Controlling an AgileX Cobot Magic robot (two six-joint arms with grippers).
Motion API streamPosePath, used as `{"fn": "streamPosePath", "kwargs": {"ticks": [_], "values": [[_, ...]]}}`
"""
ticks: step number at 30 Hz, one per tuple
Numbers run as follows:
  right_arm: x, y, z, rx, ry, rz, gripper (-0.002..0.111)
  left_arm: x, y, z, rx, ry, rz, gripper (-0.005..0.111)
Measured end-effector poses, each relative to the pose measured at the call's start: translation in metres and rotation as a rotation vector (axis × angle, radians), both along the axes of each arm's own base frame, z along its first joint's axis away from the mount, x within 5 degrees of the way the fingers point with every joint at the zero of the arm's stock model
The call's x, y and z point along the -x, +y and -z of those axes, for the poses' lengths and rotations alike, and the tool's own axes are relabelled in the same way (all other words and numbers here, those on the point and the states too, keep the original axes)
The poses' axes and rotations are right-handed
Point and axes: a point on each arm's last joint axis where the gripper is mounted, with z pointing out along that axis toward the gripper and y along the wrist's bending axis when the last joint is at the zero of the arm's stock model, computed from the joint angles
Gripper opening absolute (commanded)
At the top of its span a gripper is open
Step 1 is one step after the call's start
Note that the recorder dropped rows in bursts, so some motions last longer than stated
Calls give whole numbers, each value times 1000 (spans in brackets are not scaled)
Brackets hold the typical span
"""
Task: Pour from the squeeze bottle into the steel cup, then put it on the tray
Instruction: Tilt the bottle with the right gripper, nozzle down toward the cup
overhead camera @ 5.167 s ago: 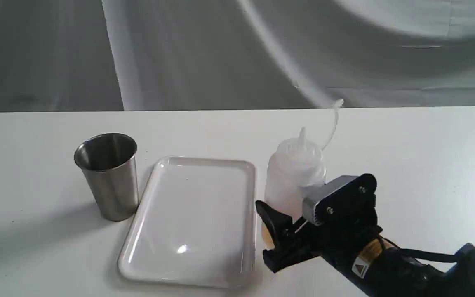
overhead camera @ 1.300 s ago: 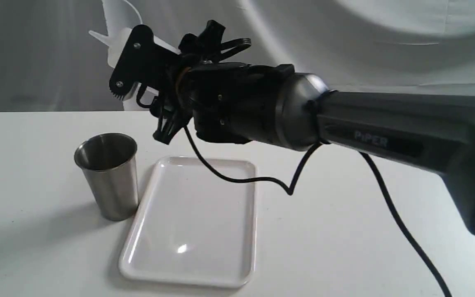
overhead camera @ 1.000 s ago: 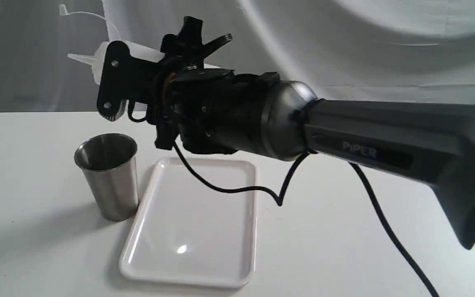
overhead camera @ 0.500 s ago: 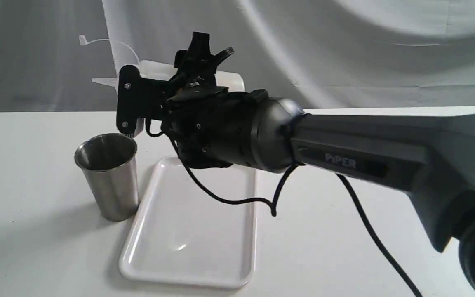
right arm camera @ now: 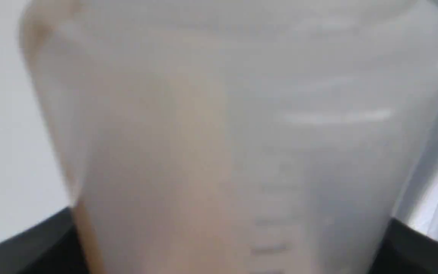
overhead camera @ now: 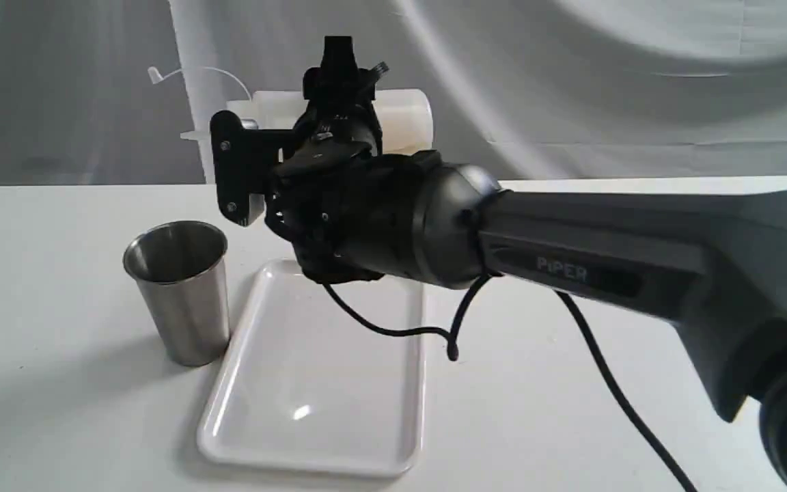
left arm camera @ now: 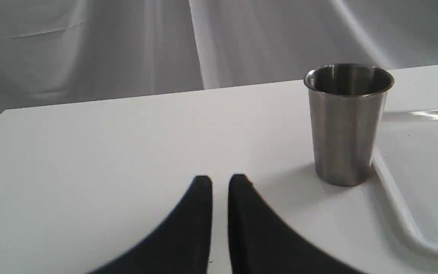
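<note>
Right jaws: gripping squeeze bottle (overhead camera: 404, 119), horizontal | arm (overhead camera: 571, 253): raised over tray (overhead camera: 311, 369)

Cannot see the middle of the bottle (overhead camera: 404, 113) in the exterior view: hidden behind the right gripper (overhead camera: 298, 123). Up close in the right wrist view, just a blurry bottle (right arm camera: 219, 137), cut off at top and bottom, with marks too fuzzy to read. Cannot see the far end of the tray (overhead camera: 229, 355) behind the arm (overhead camera: 571, 260). Can see only the tips of the left gripper (left arm camera: 220, 182). Cannot tell what is inside the cup (overhead camera: 178, 290).
</note>
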Motion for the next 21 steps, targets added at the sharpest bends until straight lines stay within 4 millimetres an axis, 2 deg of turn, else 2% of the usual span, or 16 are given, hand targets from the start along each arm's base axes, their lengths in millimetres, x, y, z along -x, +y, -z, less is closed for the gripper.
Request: {"fn": "streamPosePath", "kwargs": {"ticks": [10, 21], "values": [[0, 3, 7, 133, -17, -7, 0, 0, 0, 0, 0, 0, 0, 8], [-1, 7, 9, 187, -28, -53, 0, 0, 0, 0, 0, 0, 0, 8]]}}
